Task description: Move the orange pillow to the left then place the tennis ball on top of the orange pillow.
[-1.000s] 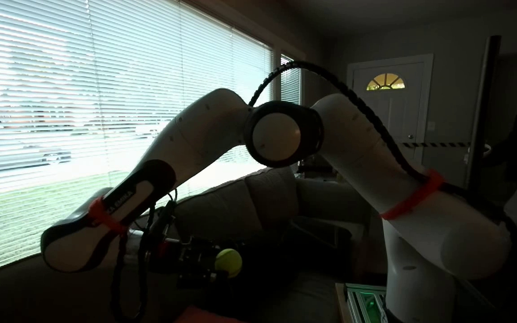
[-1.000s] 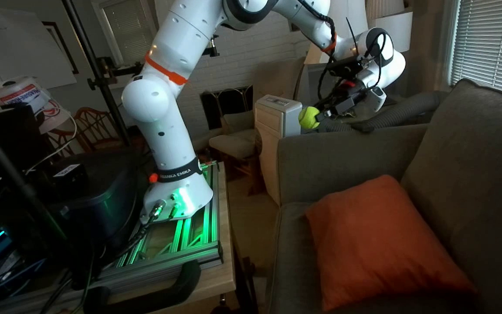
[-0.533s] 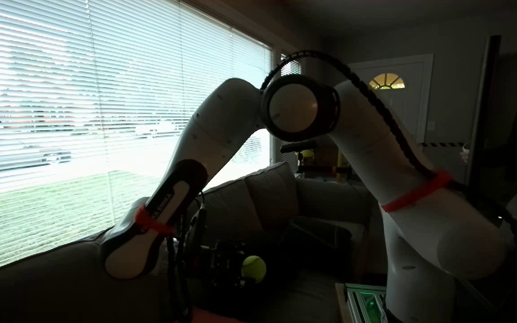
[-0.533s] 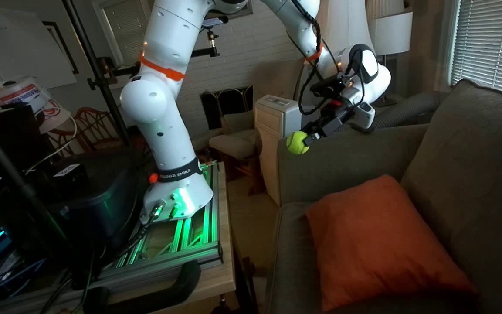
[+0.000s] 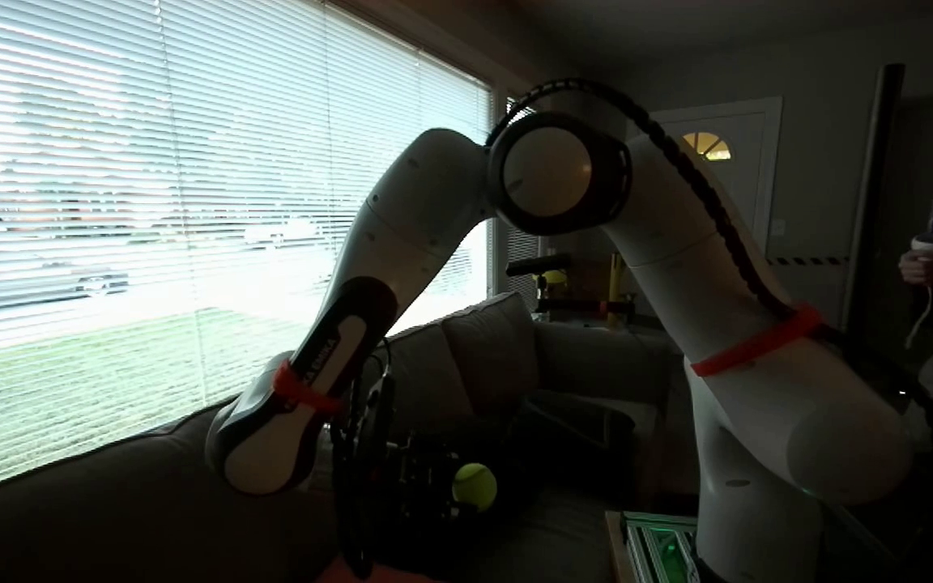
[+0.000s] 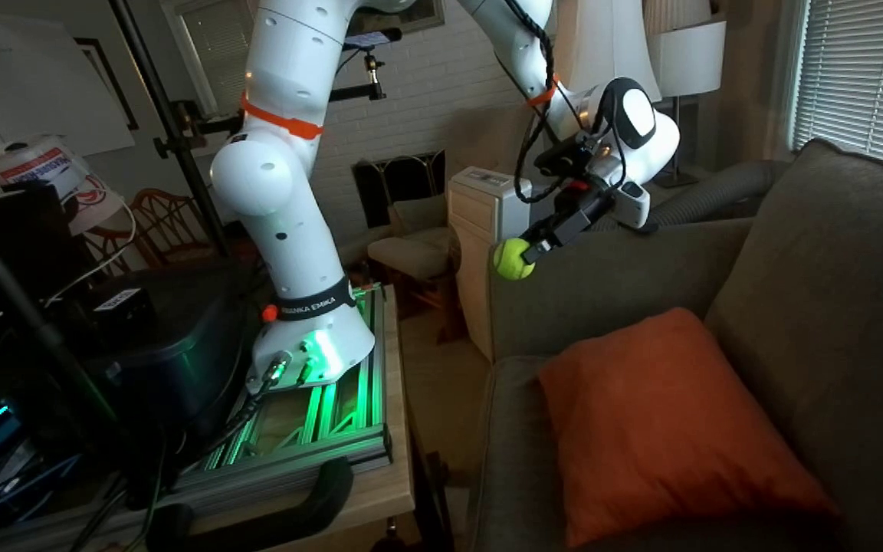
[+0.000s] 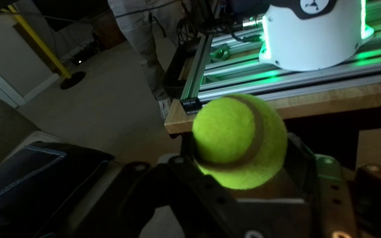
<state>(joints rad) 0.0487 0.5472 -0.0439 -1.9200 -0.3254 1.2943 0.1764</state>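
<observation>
In an exterior view, nearest: orange pillow [image 6: 671, 429] on the sofa [image 6: 840, 337], lower right of frame. Farther back, above-left of it and apart: hand [image 6: 531, 244], right of centre, pinching the tennis ball [image 6: 513, 259] up in the air. Ball sits out at the very tips, on the hand's lower-left end in frame, bulging past them. Wrist view: fingers [image 7: 298, 158] flank it both sides. Farther still: white lampshade [image 6: 689, 60], upper right.

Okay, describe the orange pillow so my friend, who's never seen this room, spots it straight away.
Look for the large grey-brown sofa at the lower right of an exterior view. On its seat lies the orange pillow, plain and four-cornered. Its warm orange-red fabric sets it apart from the dull back cushion beside it.
</observation>
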